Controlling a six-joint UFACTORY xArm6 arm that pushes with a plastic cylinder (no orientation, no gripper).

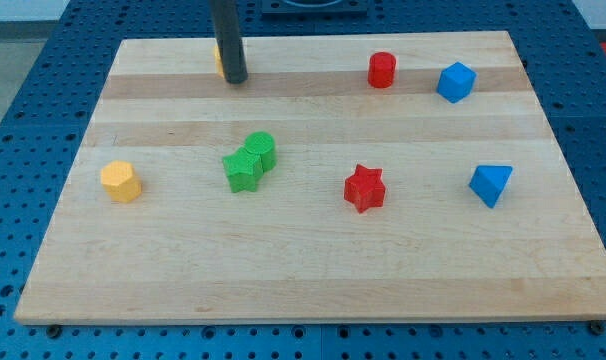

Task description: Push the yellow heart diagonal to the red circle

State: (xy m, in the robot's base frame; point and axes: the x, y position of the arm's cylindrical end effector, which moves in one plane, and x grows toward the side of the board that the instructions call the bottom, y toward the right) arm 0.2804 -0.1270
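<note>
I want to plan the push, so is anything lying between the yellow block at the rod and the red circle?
Nothing visible does. My tip sits against the yellow heart, mostly hidden behind the rod near the view's top. The board lies bare from there rightward to the red circle; the blue cube sits beyond it.

The straight dark grey rod (227, 40) is coming down from the view's top edge, standing nearly upright left of centre in the scene. My tip (234, 80) is resting at the rod's rounded lower end (it looks slightly wider there than the shaft above it), sitting down at surface level. Only the rod's lower stretch is showing; the arm that carries it is lying outside the view's top edge.
</note>
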